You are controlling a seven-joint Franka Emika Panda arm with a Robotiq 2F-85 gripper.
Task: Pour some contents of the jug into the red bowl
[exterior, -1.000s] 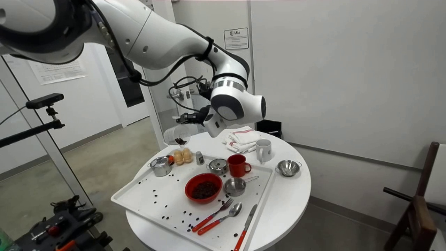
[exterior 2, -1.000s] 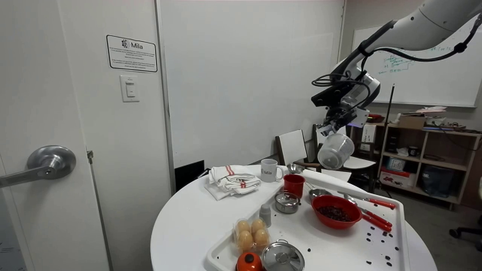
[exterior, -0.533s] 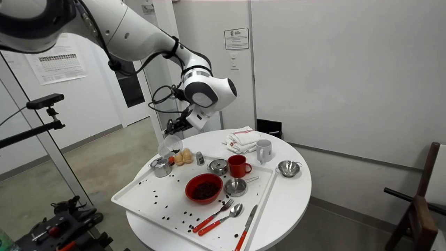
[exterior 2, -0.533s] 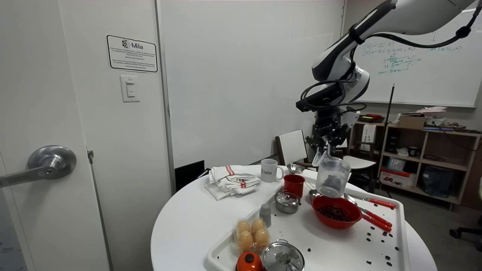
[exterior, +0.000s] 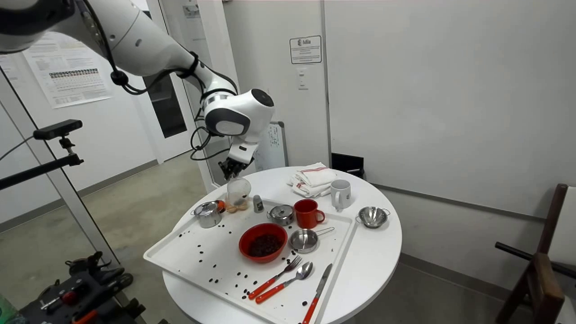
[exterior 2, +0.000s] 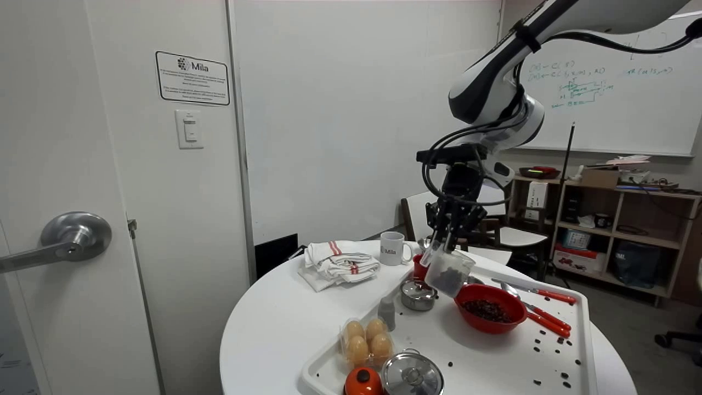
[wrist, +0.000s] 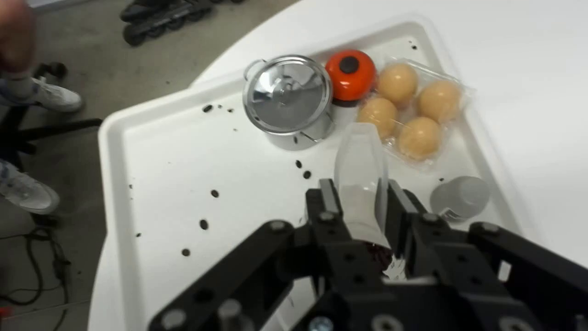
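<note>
The gripper (wrist: 360, 202), its jaws standing close together, is holding the clear jug (exterior 2: 449, 271) by its handle; the jug is hanging tilted, carrying dark beans (exterior 2: 451, 281). The arm (exterior: 153, 49) is hanging bent over the round table (exterior: 371, 265), gripper end pointing downward. In both exterior views the red bowl (exterior 2: 490, 326), also containing dark beans, is standing on the white tray (exterior: 182, 254); only the wrist view is showing white shoes (wrist: 59, 97).
</note>
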